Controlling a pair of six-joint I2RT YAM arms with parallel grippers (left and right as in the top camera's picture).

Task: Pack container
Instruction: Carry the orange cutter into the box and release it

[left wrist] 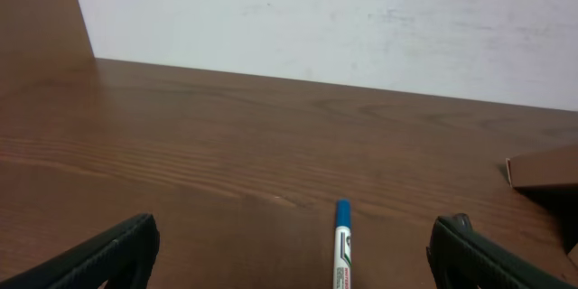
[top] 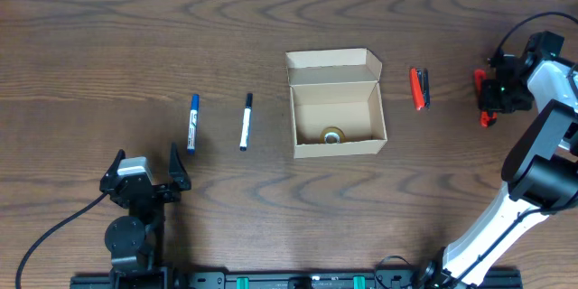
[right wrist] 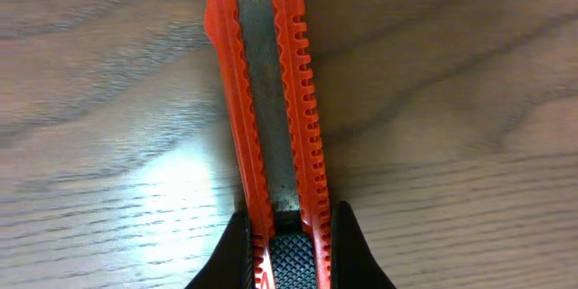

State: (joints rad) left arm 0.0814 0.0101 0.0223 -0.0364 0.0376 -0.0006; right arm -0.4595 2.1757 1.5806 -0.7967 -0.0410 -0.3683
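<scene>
Progress: early. The container stands mid-table with its flap lid tilted open at the far side, and only a tape roll lies inside, near the front wall.
Packed: tape roll only, as far as the overhead view shows.
Outstanding, left side: blue marker and black marker lie flat on the table, side by side, left of the container and apart from it.
Outstanding, right side: a small red and dark item lies just right of the container. What it is cannot be told at this size.
In hand: red utility cutter, gripped near its middle.
Right gripper: clamped narrow on the cutter, one finger on each long edge. The cutter body runs ahead of the fingers over the wood. Whether it is lifted or resting cannot be told.
Left gripper: spread wide and holding nothing, at the near left edge, with the blue marker just ahead between its fingers' lines.
Container vs right gripper: well to that gripper's left, with the small red item lying between them.
Container vs left gripper: off to the right and farther up the table. Only one corner shows at the right edge of the left wrist view.
Lid: open, closing not yet due.
Judgement: next step likely calls for carrying the cutter across and over the container's right wall.
</scene>
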